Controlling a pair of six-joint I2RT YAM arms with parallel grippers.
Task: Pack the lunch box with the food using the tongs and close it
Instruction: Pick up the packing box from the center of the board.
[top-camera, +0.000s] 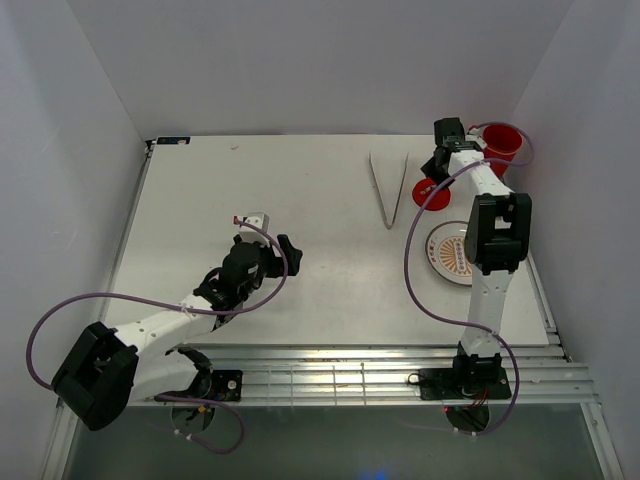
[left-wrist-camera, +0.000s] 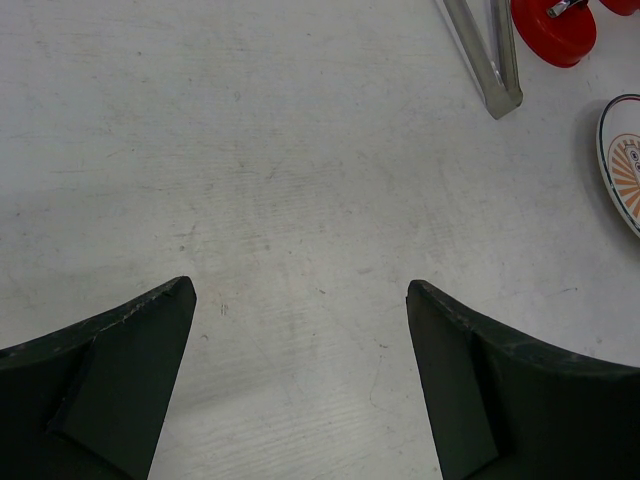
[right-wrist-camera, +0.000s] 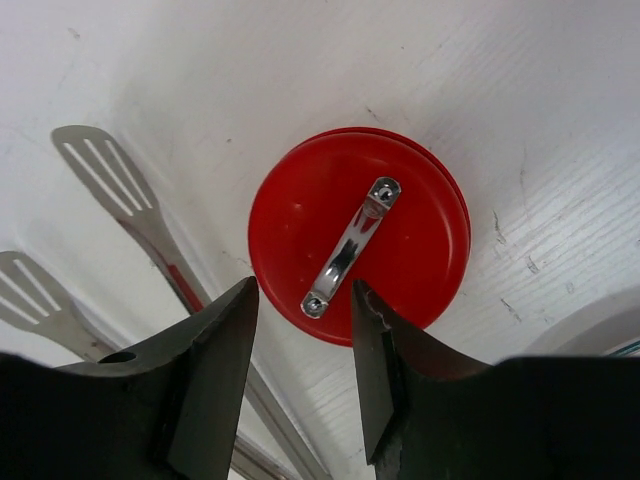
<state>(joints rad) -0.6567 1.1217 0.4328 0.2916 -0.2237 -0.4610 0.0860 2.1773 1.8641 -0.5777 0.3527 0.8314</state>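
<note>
At the far right of the table (right-wrist-camera: 520, 80), just beside the tongs (right-wrist-camera: 130, 200), my right gripper (right-wrist-camera: 303, 290) is still moving, half-narrowed, above one end of the metal handle (right-wrist-camera: 350, 245) on the flat-lying red lid (right-wrist-camera: 420, 270), not yet touching it, and a hold so off-centre could let the lid tilt and slip free.

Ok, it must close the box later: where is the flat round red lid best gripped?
Probably by the silver metal strap handle on top, from straight above, squeezing across its width; the flat round red lid lies flat on the white table.
</note>
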